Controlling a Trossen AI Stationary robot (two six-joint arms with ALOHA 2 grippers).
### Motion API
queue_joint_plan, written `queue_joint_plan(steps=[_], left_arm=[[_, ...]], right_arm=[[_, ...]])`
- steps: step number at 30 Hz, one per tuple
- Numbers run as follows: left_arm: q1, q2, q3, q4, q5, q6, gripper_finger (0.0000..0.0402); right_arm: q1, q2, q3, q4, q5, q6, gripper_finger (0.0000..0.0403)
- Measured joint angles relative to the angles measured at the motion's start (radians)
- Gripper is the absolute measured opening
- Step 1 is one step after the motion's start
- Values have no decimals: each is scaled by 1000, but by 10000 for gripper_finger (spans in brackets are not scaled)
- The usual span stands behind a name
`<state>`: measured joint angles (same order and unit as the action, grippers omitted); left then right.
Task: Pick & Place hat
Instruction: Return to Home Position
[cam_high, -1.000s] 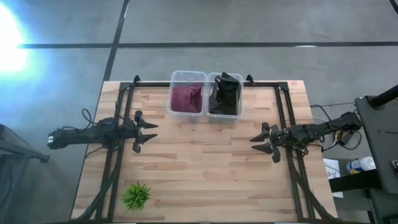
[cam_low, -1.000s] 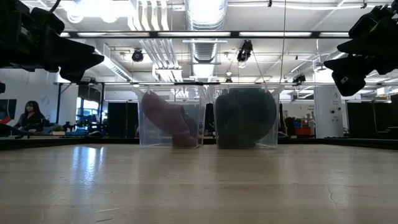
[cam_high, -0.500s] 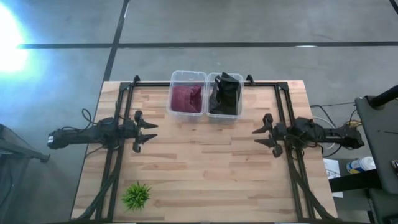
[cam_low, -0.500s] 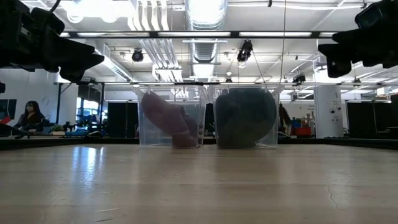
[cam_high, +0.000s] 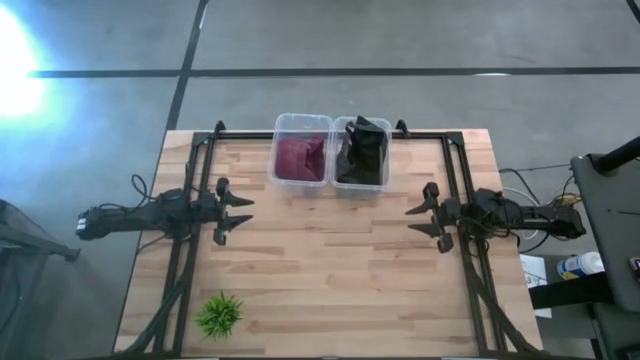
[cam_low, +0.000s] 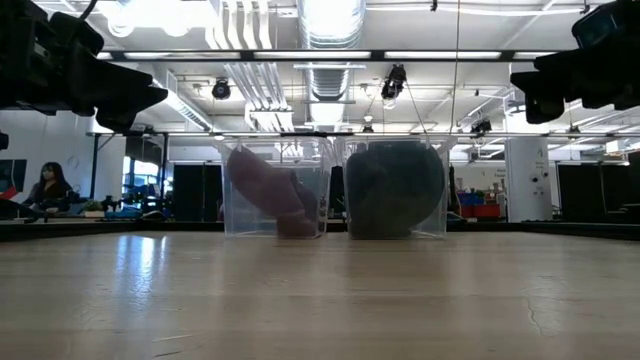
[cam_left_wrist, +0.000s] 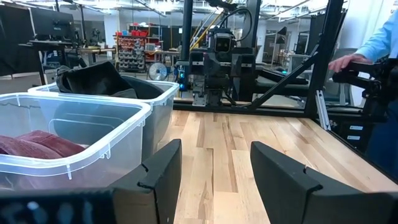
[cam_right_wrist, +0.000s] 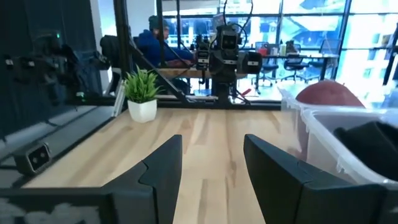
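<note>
A maroon hat (cam_high: 300, 157) lies in the left clear bin (cam_high: 301, 180) at the table's far middle. A black hat (cam_high: 362, 153) lies in the right clear bin (cam_high: 361, 183) beside it. Both show in the low view, the maroon hat (cam_low: 272, 195) and the black hat (cam_low: 393, 189). My left gripper (cam_high: 243, 215) is open and empty over the table's left side, its fingers pointing right. My right gripper (cam_high: 412, 222) is open and empty over the right side, its fingers pointing left. In the left wrist view the maroon hat (cam_left_wrist: 34, 146) and black hat (cam_left_wrist: 93, 78) show in their bins.
A small green plant (cam_high: 219, 314) in a white pot stands at the table's near left. Black frame rails (cam_high: 455, 190) run along the table's left, right and far sides. The bare wood (cam_high: 330, 270) lies between the two grippers. People show in the room beyond.
My right gripper has swung toward the table's far edge and straightened to point level left; in the low view it has risen. It has kept still for the last half second. The hats and bins have not moved.
</note>
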<state>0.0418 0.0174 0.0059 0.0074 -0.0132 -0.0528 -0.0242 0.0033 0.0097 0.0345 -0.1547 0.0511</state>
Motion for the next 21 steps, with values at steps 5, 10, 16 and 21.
queue_joint_plan(steps=[5,10,16,21], left_arm=[[0,0,0,0,0,0,186],[0,0,0,1,0,0,186],[0,0,0,4,0,0,186],[0,0,0,12,0,0,186]], right_arm=[[0,12,0,2,0,86,169],[0,12,0,1,0,112,169],[0,12,0,1,0,114,169],[0,12,0,1,0,115,169]])
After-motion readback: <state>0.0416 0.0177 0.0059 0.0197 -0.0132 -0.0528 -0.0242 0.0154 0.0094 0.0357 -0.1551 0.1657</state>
